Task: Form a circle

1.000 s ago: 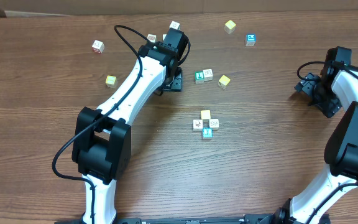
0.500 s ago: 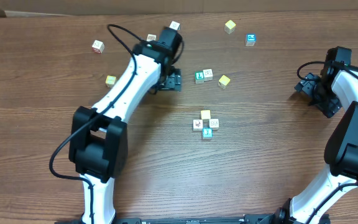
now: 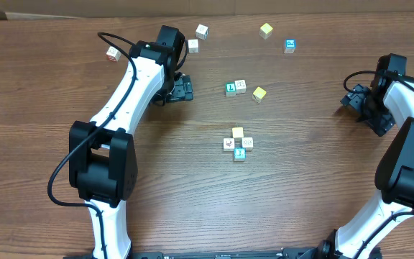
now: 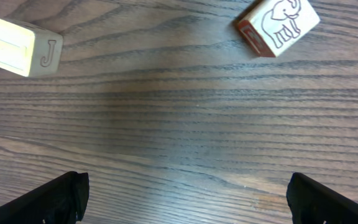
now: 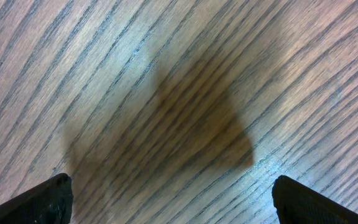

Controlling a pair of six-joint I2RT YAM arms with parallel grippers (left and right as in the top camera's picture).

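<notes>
Left wrist view showed the left fingers [image 4: 58,200] spread wide at the bottom corners of the frame, with only the bare wood grain of the surface [image 4: 179,130] between them. Beyond them lay two cubes, well apart: a pale J cube [image 4: 20,48] at the upper left and a tilted elephant cube [image 4: 278,23], white with a red side, at the upper right. Which of the overhead cubes these two were could not be told. Right wrist view showed the right fingers [image 5: 45,200] likewise spread and empty, over wood crossed by a dark blurred shadow [image 5: 191,124]. From overhead, the left fingers sat left of centre toward the far side, and the right fingers stood near the right edge, well apart from every cube. The circle [image 3: 238,143] lay near the middle of the surface, apart from both arms. It was four cubes in a tight ring: one pale yellow on the far side, two white with pictures at left and right, and one cyan-blue on the near side. Eight loose cubes could be counted beyond it. A green cube [image 3: 231,88] and a white cube [image 3: 241,86] sat side by side with a yellow cube [image 3: 259,93] just beside them. Two white ones [image 3: 193,45] lay close together near the left arm [image 3: 131,86], a far yellow cube [image 3: 266,30] and a blue cube [image 3: 290,46] lay toward the far right, and one lone white cube [image 3: 113,52] lay at the far left.
</notes>
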